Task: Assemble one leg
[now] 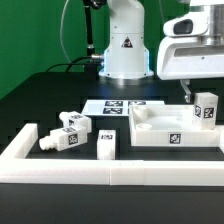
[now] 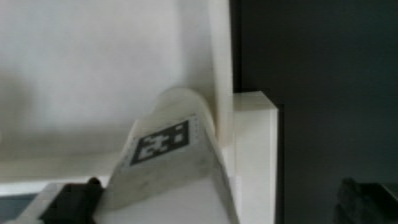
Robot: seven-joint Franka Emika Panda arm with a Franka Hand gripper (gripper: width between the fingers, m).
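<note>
One leg, a stubby white post with a square tag, stands upright at the corner of the white tray-like piece on the exterior view's right. My gripper hangs right over it, one dark finger showing beside the leg. In the wrist view the leg rises between the fingers, which stand wide apart with a gap on one side. The gripper is open. The tray-like piece fills the view beyond the leg.
Three more legs lie on the black table at the exterior view's left. The marker board lies behind them. A long white barrier runs along the front. The robot base stands at the back.
</note>
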